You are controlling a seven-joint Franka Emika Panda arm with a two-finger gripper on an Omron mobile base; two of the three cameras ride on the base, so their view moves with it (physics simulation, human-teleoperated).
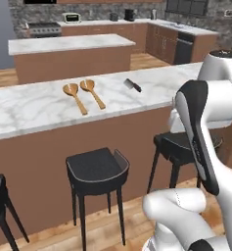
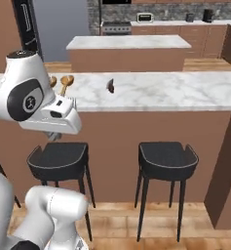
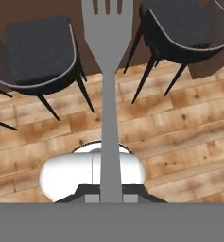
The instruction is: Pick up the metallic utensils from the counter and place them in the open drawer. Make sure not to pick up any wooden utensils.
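Fork: grey metal fork point(image 3: 108, 94) nearest the hand camera, its handle running up from between the claw's tips, tines at the top of the hand view.
Claw: claw point(image 3: 108, 198) closed tight on the fork's handle end, carrying it clear of any surface.
Fork's axis: long axis lies across the claw's line of sight, tines pointing out sideways from the hand, toward the top of the hand view.
Arm pose: white arm folded back on itself in front of the bench, elbow high, wrist turned down; in the right base view the hand sits below the bench edge, above a stool.
Stools: two black stools point(image 3: 38, 52) below the fork, one either side of its head.
Bench: marble-topped bench point(image 1: 34, 108) beyond the arm.
Wooden spoons: two wooden spoons point(image 1: 84, 95) lie side by side on the bench, heads toward the far edge, handles slanting toward the near edge.
Cleaver: small dark-handled cleaver point(image 1: 132, 85) on the bench, well apart from the spoons, to their right in the left base view.
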